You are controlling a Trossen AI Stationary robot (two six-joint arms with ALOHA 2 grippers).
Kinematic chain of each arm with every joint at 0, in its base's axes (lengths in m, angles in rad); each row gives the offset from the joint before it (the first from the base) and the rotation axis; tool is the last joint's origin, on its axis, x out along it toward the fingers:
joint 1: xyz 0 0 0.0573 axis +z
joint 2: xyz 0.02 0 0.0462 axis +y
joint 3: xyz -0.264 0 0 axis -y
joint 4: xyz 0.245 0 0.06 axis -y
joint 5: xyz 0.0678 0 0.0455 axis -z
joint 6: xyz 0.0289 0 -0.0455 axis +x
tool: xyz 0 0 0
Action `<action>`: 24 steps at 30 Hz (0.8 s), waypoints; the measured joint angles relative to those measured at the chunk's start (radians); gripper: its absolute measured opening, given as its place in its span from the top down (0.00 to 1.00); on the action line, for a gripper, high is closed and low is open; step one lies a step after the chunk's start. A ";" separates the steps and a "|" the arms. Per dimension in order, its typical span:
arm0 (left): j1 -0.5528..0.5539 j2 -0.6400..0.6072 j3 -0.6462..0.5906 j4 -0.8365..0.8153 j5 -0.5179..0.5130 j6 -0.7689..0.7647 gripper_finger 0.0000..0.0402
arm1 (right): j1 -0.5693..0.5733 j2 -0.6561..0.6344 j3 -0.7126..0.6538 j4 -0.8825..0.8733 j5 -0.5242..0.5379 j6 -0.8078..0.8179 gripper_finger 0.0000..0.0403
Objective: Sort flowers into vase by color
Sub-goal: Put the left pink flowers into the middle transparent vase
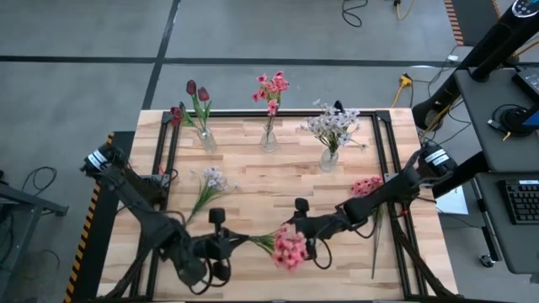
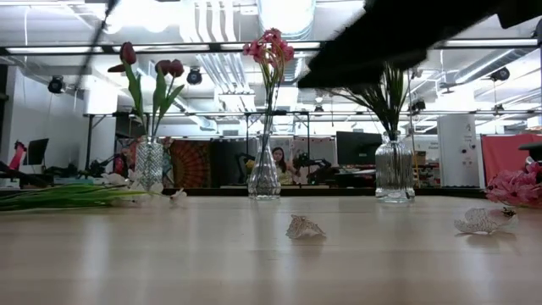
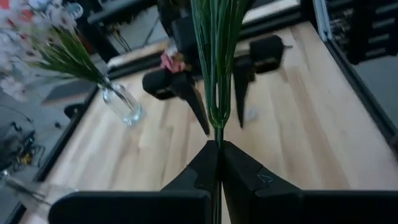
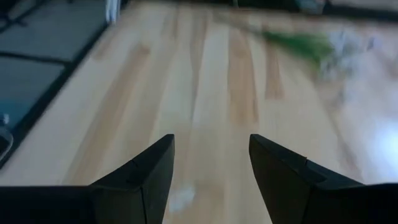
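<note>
Three glass vases stand along the far side: dark red tulips (image 1: 199, 93) at the left, pink blooms (image 1: 271, 87) in the middle, white-lavender sprays (image 1: 333, 126) at the right. My left gripper (image 1: 240, 244) is shut on a pink flower (image 1: 290, 248) near the front edge. My right gripper (image 1: 305, 231) stands open just right of that bloom, with nothing between its fingers (image 4: 211, 155). In the left wrist view its fingers (image 3: 194, 106) show on either side of the stem, farther off. A white-lavender spray (image 1: 209, 181) and another pink flower (image 1: 366, 185) lie flat on the table. My left gripper pinches the pink flower's thin green stem (image 3: 217, 134), below its leaves, between its two shut fingers. The fingers come from the table's left and lie along the stem, which runs on past their tips toward the right. The flower is lifted clear of the table.
Black rails (image 1: 383, 168) frame the wooden tabletop (image 1: 253, 194). Two small pale scraps (image 2: 305, 227) (image 2: 483, 220) lie on the wood near the front. Bare wood stretches between the vases and the grippers. A person sits in the room far behind the table.
</note>
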 joint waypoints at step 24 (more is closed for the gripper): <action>0.180 -0.044 -0.494 1.031 0.116 0.332 1.00 | 0.000 0.026 0.044 0.513 0.156 -0.321 0.50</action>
